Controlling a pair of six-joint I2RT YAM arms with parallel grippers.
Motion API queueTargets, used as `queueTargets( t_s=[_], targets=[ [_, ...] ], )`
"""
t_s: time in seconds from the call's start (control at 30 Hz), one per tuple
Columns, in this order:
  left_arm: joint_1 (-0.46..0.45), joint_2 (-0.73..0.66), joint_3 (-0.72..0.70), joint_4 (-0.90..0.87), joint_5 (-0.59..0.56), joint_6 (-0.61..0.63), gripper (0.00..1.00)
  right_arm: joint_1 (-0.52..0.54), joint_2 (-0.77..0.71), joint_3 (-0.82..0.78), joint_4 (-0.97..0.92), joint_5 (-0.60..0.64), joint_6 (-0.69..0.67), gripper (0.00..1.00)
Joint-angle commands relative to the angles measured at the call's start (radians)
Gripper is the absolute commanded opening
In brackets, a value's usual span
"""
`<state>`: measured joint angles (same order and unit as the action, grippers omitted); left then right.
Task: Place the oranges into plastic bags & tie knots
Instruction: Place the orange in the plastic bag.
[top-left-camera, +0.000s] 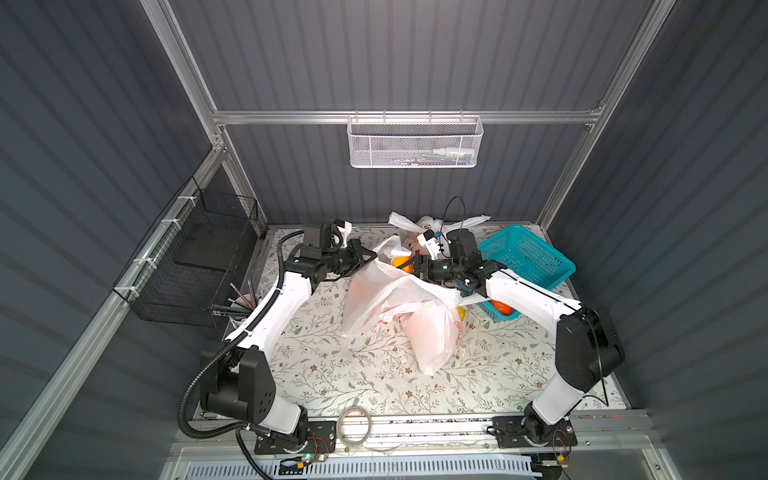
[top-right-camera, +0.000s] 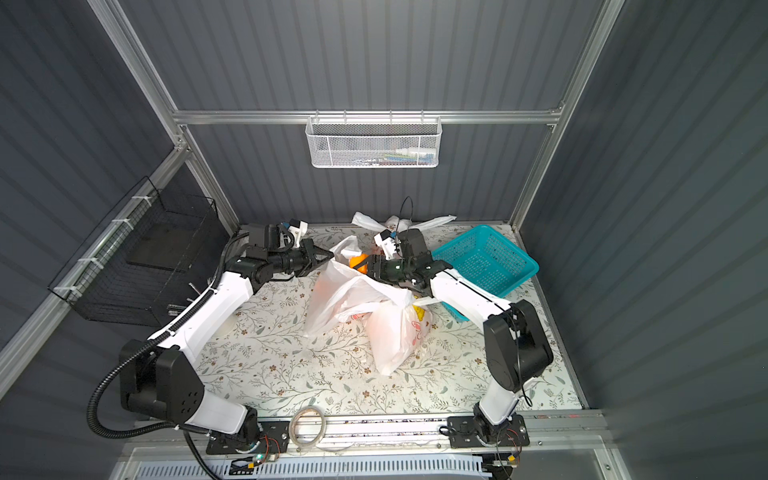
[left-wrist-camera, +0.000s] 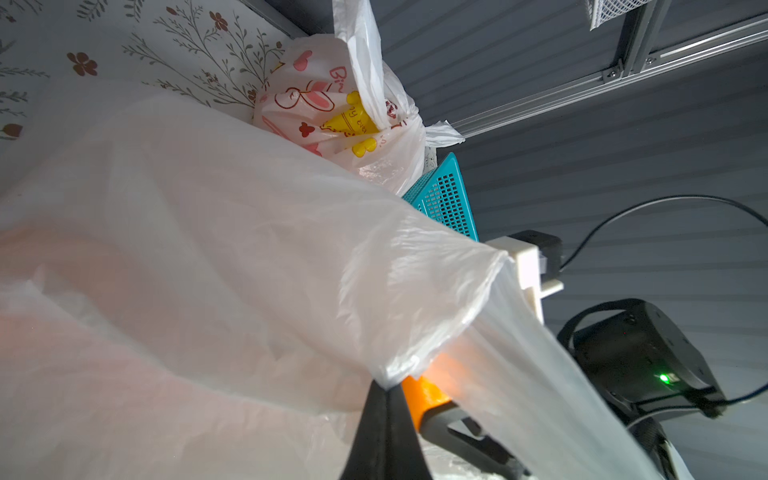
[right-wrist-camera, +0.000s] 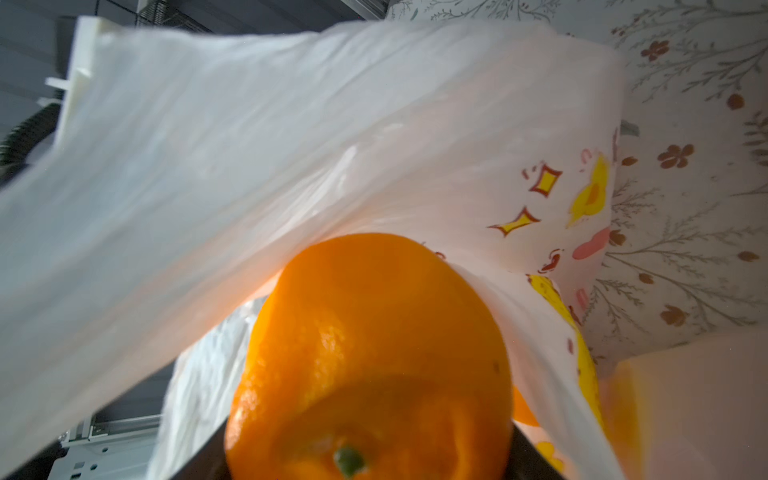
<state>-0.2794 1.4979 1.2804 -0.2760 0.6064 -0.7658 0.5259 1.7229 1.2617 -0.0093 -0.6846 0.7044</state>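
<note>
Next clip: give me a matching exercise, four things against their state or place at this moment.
Things:
1. left tool
2. right tool
3. tied bag
4. basket

States:
A. grips an orange
B. lies at the table's far edge
C. pinches the open bag's rim
D. teal lattice

Pairs: 1-C, 2-A, 3-B, 4-D

The bag (right-wrist-camera: 249, 166) is thin, crinkled plastic film; the orange (right-wrist-camera: 374, 353) has dimpled, glossy peel; the basket (top-left-camera: 528, 253) is plastic lattice; the table cover (top-left-camera: 332, 374) looks matt, perhaps cloth.
</note>
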Motion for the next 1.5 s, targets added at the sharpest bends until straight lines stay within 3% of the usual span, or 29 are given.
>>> queueTargets(
  t_s=[0.0, 0.33, 0.6, 0.87, 1.27, 1.47],
  targets=[
    [0.008, -0.038, -0.010, -0.024, 0.005, 0.021, 0.00, 0.024, 0.025, 0.019, 0.088, 0.042, 0.050, 0.65],
    [0.008, -0.039, -0.009, -0.021, -0.022, 0.008, 0.00, 0.042, 0.057, 0.009, 0.108, 0.033, 0.058, 0.78],
    [0.017, -0.045, 0.002, -0.031, -0.092, 0.001, 0.00, 0.042, -0.084, -0.090, 0.060, 0.018, 0.038, 0.70],
    [0.017, -0.023, 0.005, -0.001, -0.028, -0.007, 0.00, 0.068, -0.191, -0.219, 0.072, 0.018, 0.083, 0.65],
    [0.017, -0.035, 0.000, -0.020, 0.025, 0.028, 0.00, 0.082, 0.024, -0.011, 0.209, 0.118, 0.133, 0.68],
    [0.017, -0.041, -0.006, -0.014, 0.018, 0.011, 0.00, 0.077, 0.077, 0.059, 0.180, 0.215, 0.102, 0.83]
  ],
)
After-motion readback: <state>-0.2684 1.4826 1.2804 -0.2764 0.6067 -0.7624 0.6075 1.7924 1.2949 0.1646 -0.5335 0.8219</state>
